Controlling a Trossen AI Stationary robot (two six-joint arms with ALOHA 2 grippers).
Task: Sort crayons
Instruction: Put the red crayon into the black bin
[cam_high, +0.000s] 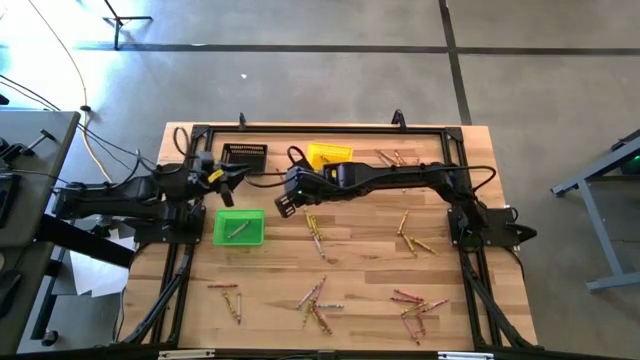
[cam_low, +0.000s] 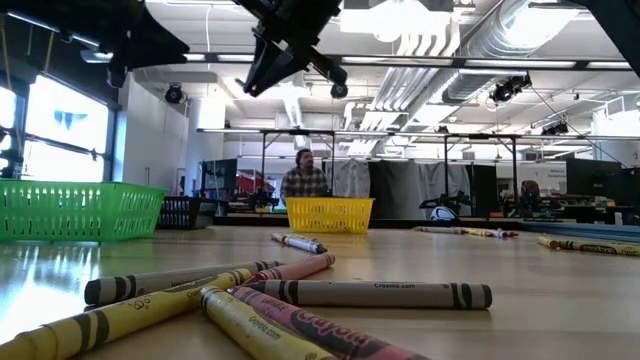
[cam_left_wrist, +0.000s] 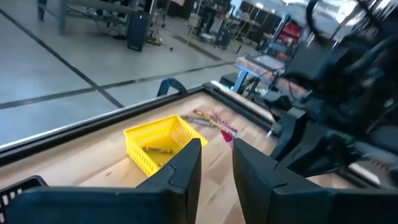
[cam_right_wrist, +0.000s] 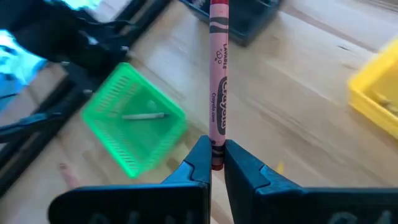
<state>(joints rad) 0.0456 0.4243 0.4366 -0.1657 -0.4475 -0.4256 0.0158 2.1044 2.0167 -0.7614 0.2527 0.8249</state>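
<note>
From above, the right gripper hangs just beyond the green bin's far corner, the left gripper nearer the black bin; bare wood lies near the green bin. The low view shows crayons close up, both grippers cut off above. The left wrist view shows parted fingers, nothing between. The right wrist view shows jaws clamping a red crayon, its top cut off.

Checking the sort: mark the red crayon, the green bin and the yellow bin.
red crayon (cam_right_wrist: 217, 87): right wrist view, mid-shaft.
green bin (cam_high: 222, 239): high view, left rim.
yellow bin (cam_left_wrist: 138, 149): left wrist view, near wall.
</note>
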